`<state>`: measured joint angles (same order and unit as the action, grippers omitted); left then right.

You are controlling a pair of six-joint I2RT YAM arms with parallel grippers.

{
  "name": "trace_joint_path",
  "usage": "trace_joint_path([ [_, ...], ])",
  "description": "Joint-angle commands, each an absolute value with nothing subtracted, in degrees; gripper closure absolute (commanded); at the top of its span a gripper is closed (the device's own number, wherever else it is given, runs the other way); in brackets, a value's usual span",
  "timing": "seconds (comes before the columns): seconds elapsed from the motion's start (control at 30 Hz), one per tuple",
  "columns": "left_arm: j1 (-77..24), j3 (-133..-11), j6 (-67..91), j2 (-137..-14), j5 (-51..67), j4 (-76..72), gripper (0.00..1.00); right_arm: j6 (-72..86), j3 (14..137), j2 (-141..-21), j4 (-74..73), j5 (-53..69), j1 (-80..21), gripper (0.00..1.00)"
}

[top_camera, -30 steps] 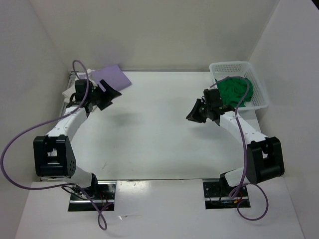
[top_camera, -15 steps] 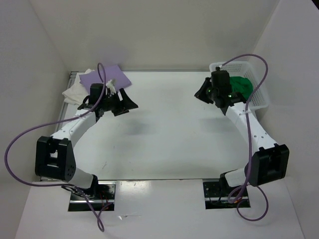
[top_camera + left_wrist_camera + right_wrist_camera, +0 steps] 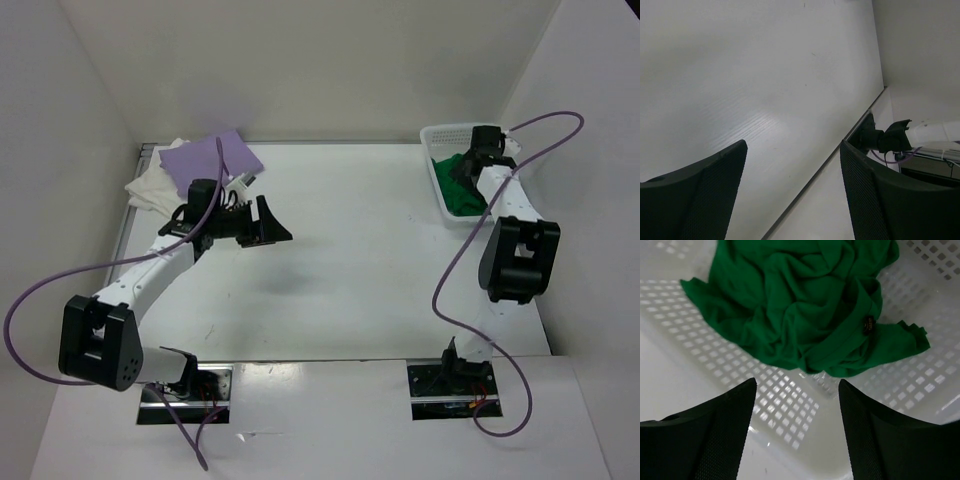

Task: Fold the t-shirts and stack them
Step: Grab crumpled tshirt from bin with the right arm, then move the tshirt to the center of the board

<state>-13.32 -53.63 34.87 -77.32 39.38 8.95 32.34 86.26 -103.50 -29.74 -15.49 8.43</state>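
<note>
Fetching green shirt (image 3: 805, 305): right gripper (image 3: 796, 387) open above it in the basket (image 3: 920, 385); left gripper (image 3: 792, 147) open, empty. Next, probably lower and pinch.

Bright green t-shirt (image 3: 805, 305); lavender t-shirt (image 3: 205, 155); cream t-shirt (image 3: 152, 186); white perforated basket (image 3: 920, 385); white table (image 3: 350, 250).

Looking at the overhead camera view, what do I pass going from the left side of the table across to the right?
white t-shirt → lavender t-shirt → left gripper → green t-shirt, lying in the white basket
</note>
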Motion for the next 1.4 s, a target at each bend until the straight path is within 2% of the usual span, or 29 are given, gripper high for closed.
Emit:
trace_joint_path([
  [0.0, -13.18, -52.56, 31.47, -74.45, 42.19, 9.22, 0.18, 31.73, 93.07, -108.27, -32.06, -21.17, 8.78, 0.28],
  [0.13, -13.18, -51.51, 31.46, -74.44, 42.19, 9.23, 0.17, 29.54, 96.15, -114.33, -33.83, -23.64, 8.79, 0.25],
  [0.27, -13.18, -51.5, 32.17, -74.44, 42.71, 8.7, 0.17, 29.53, 96.68, -117.33, -34.54, -22.59, 8.79, 0.28],
  [0.3, -13.18, -51.5, 32.17, -74.44, 42.71, 8.09, 0.17, 29.53, 96.07, -117.33, -34.54, -22.59, 8.79, 0.42],
  [0.37, -13.18, -51.5, 32.87, -74.44, 42.19, 8.09, 0.17, 29.53, 95.54, -117.33, -33.93, -20.84, 8.79, 0.58],
  [0.4, -13.18, -51.5, 32.87, -74.44, 42.19, 8.09, 0.17, 29.53, 95.54, -117.33, -33.93, -20.13, 8.79, 0.72],
  [0.43, -13.18, -51.5, 33.39, -74.44, 42.19, 8.09, 0.17, 30.05, 95.54, -115.59, -33.4, -19.6, 8.79, 0.92],
  [0.47, -13.18, -51.5, 33.4, -74.44, 42.19, 8.09, 0.17, 30.06, 95.54, -115.58, -32.44, -19.6, 8.79, 0.99],
  [0.6, -13.18, -52.11, 33.93, -74.44, 41.04, 8.61, 0.17, 32.34, 94.92, -106.19, -30.23, -19.6, 9.32, 1.0],
  [0.73, -13.18, -55.27, 33.93, -75.06, 38.42, 10.19, 0.17, 33.49, 95.54, -95.03, -27.25, -14.43, 9.32, 1.0],
  [0.83, -11.18, -57.04, 36.12, -77.16, 37.71, 10.9, 0.17, 33.76, 101.84, -87.73, -26.46, -10.81, 6.34, 1.0],
  [0.9, -9.76, -57.83, 38.75, -78.83, 37.71, 10.9, 0.17, 32.17, 111.93, -86.84, -28.38, -10.29, 0.2, 1.0],
  [0.97, -7.57, -58.35, 40.51, -79.89, 37.71, 10.37, 0.17, 32.16, 122.1, -86.22, -29.18, -4.86, -4.98, 1.0],
  [1.07, -5.02, -57.84, 44.02, -81.47, 37.71, 7.74, 0.17, 37.51, 130.13, -86.22, -26.38, 10.51, -7.64, 1.0],
  [1.2, -1.33, -57.22, 47.89, -82.09, 37.71, 5.46, 0.17, 47.53, 137.62, -87.97, -16.02, 28.19, -10.45, 1.0],
  [1.3, 2.88, -57.22, 48.51, -82.09, 37.71, 5.45, 0.16, 50.71, 141.77, -88.77, -14.24, 32.7, -10.46, 1.0],
  [1.37, 6.48, -57.22, 48.52, -81.48, 38.23, 5.45, 0.16, 50.19, 137.22, -87.9, -14.24, 32.7, -10.46, 1.0],
])
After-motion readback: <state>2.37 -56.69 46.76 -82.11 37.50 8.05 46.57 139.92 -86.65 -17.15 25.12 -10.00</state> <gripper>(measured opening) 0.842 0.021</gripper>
